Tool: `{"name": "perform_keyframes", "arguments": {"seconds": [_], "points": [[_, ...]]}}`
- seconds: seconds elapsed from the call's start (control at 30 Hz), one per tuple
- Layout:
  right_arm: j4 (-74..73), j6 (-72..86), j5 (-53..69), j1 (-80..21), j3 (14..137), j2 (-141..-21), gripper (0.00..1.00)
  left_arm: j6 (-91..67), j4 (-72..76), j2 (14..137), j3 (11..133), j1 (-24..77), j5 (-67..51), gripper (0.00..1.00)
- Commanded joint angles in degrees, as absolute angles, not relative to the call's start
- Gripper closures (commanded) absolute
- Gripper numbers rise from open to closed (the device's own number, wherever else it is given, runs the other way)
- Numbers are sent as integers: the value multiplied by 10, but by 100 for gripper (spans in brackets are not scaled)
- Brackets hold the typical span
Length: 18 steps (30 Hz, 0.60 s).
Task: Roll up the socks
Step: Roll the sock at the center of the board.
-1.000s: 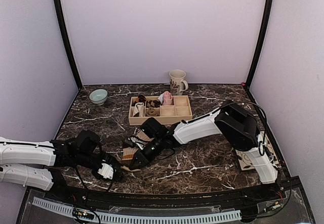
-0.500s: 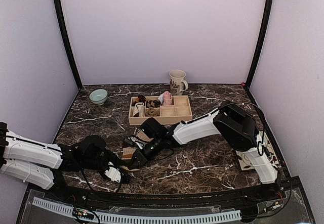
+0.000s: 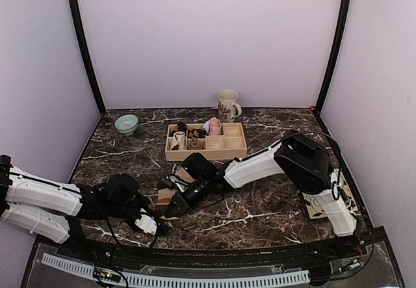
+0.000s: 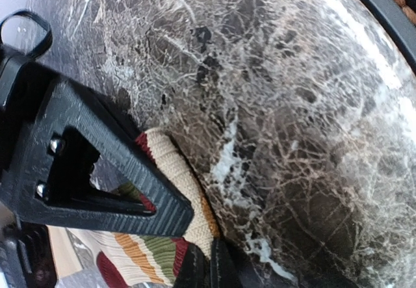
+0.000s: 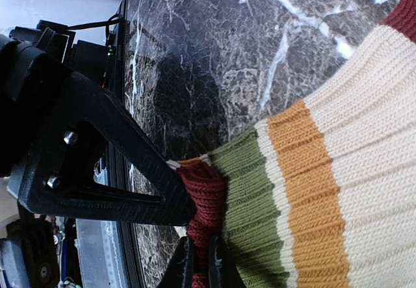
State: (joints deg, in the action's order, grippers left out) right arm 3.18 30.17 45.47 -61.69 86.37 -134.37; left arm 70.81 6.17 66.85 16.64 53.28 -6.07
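Lower centre of the overhead view: left gripper [image 4: 200, 242] and right gripper [image 5: 197, 236] each clamp an edge of the striped sock [image 3: 166, 198], where thin pinches could slip once rolling tugs.

Sock [image 3: 165, 199] on table [image 3: 260, 218] front-centre, divided box [image 3: 205, 153] behind it, mug [image 3: 227, 104] behind box, bowl [image 3: 126, 124] back left

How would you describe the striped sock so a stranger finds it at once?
On the dark marble table, look in front of the wooden divided tray. Between the left gripper and the right gripper lies the striped sock: unlike the bundles in the tray, it is ribbed cream knit with orange, green and dark-red bands.
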Motion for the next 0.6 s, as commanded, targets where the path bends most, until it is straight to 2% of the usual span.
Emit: {"name": "perform_keyframes", "arguments": {"seconds": [0.0,0.1,0.47,0.57], "points": [[11,313,360,-614,809,-1351,87,658,-60,681,203,535,-73,100],[24,314,361,-615,806,-1347,78,648,-75,689,202,535,-68,100],[60,316,353,-612,759,-1313,72,615,-133,690,210,527,-87,100],[88,311,323,-608,713,-1275,59,605,-154,707,231,512,-106,100]]}}
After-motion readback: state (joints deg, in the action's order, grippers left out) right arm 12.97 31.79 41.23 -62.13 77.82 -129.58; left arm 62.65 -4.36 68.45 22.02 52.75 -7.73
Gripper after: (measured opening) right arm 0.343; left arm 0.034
